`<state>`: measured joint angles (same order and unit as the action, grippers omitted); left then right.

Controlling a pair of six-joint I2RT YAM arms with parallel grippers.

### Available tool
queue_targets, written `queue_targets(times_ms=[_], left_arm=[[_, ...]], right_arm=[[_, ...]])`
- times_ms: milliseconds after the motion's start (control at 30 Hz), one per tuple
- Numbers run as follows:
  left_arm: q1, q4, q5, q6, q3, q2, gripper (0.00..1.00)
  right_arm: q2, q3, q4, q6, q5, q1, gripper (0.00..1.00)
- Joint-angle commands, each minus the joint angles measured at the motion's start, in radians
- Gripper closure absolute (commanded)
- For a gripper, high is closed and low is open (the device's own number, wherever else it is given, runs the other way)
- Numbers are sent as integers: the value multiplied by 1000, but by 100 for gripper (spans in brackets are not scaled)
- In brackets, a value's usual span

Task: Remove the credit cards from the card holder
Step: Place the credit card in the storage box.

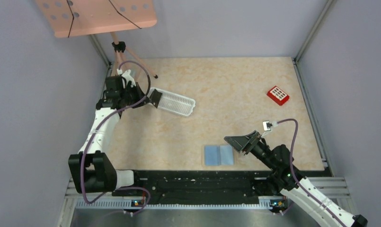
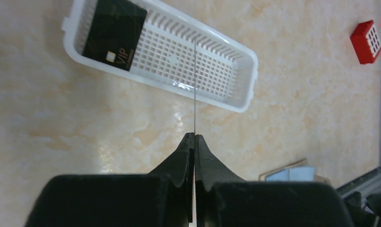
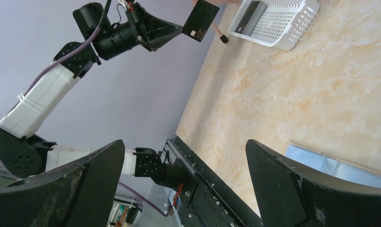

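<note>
The card holder lies open and flat near the table's front edge, blue-grey inside; it also shows in part in the right wrist view and the left wrist view. My left gripper is shut on a black credit card above the left end of the white basket. In the left wrist view that held card shows edge-on as a thin line rising from the gripper. Another black credit card lies inside the basket. My right gripper hangs open and empty just right of the card holder.
A red box with white squares sits at the right of the table. A pink perforated board on a stand rises at the back left. Grey walls close in both sides. The black rail runs along the front edge.
</note>
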<state>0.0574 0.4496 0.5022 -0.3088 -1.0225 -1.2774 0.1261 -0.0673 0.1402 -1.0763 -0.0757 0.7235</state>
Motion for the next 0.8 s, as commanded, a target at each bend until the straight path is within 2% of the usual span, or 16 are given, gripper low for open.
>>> queue_targets(times_ms=[0,367,767], left_arm=[[2,12,-146,143,-122,-62,100],[3,-23,-159,248,-236,-266,100],[3,-114,-166,252,-234,-354,100]], right_arm=[[-11,-52,6,42,2,-3,1],[-10,-81,-17,82,-4,-4,1],[11,-97,-22,104,6,-3,1]])
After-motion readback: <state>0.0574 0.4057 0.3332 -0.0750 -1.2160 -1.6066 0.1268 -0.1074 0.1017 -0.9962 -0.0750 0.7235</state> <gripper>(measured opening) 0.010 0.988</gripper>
